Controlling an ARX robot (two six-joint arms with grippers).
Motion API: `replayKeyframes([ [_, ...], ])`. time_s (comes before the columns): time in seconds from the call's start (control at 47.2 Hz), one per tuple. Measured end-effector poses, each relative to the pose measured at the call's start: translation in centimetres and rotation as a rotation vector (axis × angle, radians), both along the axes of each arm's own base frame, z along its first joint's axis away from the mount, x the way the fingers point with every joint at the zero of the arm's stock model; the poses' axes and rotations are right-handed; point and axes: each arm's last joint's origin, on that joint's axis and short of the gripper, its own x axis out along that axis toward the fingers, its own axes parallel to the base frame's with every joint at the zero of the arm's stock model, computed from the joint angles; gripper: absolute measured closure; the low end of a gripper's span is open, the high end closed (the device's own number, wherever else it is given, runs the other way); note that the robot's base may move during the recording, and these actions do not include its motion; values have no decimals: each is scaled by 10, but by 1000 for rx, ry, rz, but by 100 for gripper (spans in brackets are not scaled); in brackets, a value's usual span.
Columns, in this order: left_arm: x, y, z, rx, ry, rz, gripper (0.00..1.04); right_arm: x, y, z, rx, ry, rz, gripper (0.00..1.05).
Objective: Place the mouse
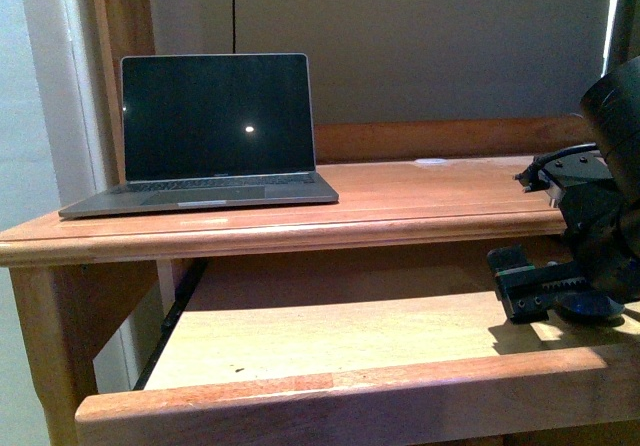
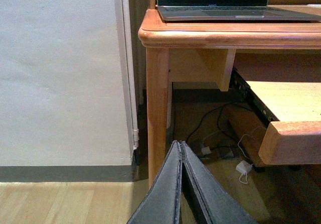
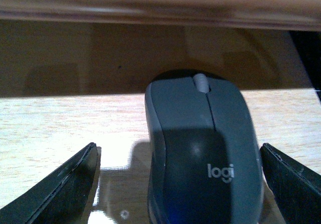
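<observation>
A wooden desk [image 1: 430, 191] is shown with a pull-out tray [image 1: 330, 331] extended below its top. An open laptop [image 1: 215, 116], screen dark, is seen near the left edge of the top.

The right gripper [image 3: 177, 144] is held low over the tray at its right edge. The left gripper [image 2: 179, 151] is kept well apart, off the desk's left corner and aimed toward the floor beside the leg. Its fingers are pressed together on nothing.

The mouse [image 3: 200, 133] is laid flat on the tray near the right edge. Its wheel end is tucked into the shade under the front edge of the top. In the front view it is largely hidden behind the right gripper.

Key relation: the mouse is bracketed by the right gripper's fingers [image 3: 65, 184], which are spread wide, one on each flank. A visible gap is left on both sides, so no clamping is shown. The mouse's long axis is run along the line of reach, toward the rear edge of the tray, with the logo end nearest the wrist.

The mouse is judged to be ready to be grasped. Closing the fingers on both flanks is called for, then a lift to the desk top.
</observation>
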Motion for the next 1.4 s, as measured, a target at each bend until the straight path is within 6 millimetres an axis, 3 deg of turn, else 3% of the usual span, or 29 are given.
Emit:
replayKeyframes([
  [0.402,-10,0,1,0,-5,0,102,14,-12,-9,59,15,-36,8],
  [0.508,-12,0,1,0,-6,0,102,15,-15,-9,92,17,-34,19],
  [0.678,-15,0,1,0,-5,0,102,4,-28,-2,152,22,-19,49],
  [0.741,-16,0,1,0,-5,0,102,-4,-32,2,172,28,-6,50],
  [0.868,-22,0,-3,0,23,-2,102,-40,-34,34,205,-24,27,50],
  [0.974,-27,0,-2,0,2,0,102,-48,-23,74,217,-134,26,50],
  [1.059,-28,0,-2,0,0,0,102,-35,-2,105,226,-203,31,50],
  [1.165,-28,0,-2,0,0,0,102,5,34,127,216,-229,6,50],
  [1.334,-28,0,-2,0,1,0,102,69,84,123,130,-201,-35,50],
  [1.398,-28,0,-2,-1,1,0,90,89,97,111,88,-180,-57,50],
])
